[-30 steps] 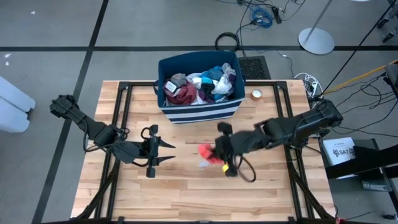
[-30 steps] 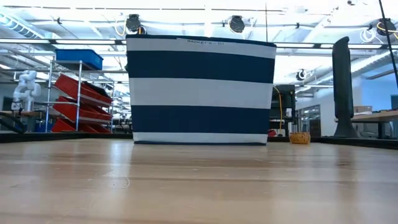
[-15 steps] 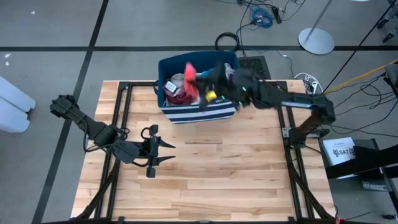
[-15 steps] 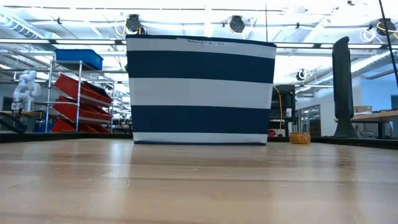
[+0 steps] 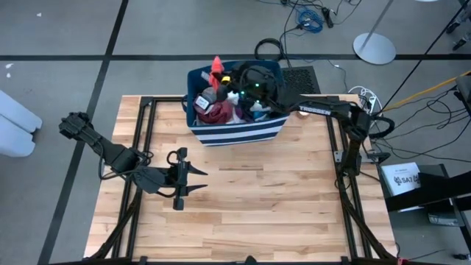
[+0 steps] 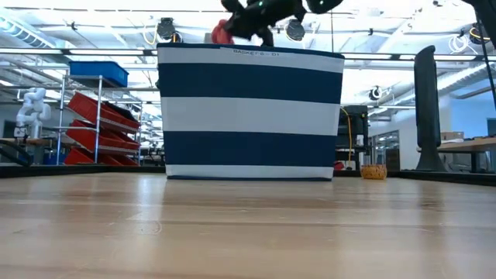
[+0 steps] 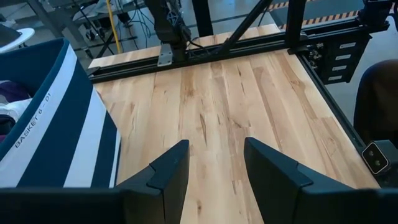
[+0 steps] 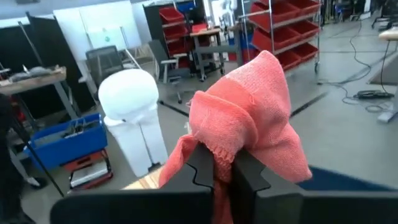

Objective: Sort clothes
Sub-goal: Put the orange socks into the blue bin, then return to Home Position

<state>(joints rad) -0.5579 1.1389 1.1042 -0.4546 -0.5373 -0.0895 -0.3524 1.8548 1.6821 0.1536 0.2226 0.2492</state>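
A pale wooden table (image 5: 243, 206) on a black frame stands on a grey floor crossed by dark lines, with cables and a round white stand base toward the upper right of the high view. In the low view the room behind shows shelving with red bins and a blue crate at the left of the frame.

The navy bin (image 5: 235, 129) with white stripes sits at the upper centre of the table in the high view and fills the middle of the low view (image 6: 249, 112). It is filled with the clothes (image 5: 228, 109): a maroon garment at its left side, white and bright blue pieces toward its right, and grey fabric near the upper left corner. A small brown round object (image 5: 303, 112) lies on the table just to the right of the bin.

The right gripper (image 5: 221, 79) reaches from the right of the frame across the top of the bin, its fingers closed on the red piece (image 5: 216, 71), which is held above the bin's upper left rim. In the right wrist view the red piece (image 8: 249, 112) drapes over the pinched fingertips (image 8: 202, 163). In the low view it shows above the bin's top edge (image 6: 222, 32).

The left gripper (image 5: 193, 180) hangs high over the table at the left centre of the high view, its fingers spread apart and holding nothing; the left wrist view shows bare wood between them.
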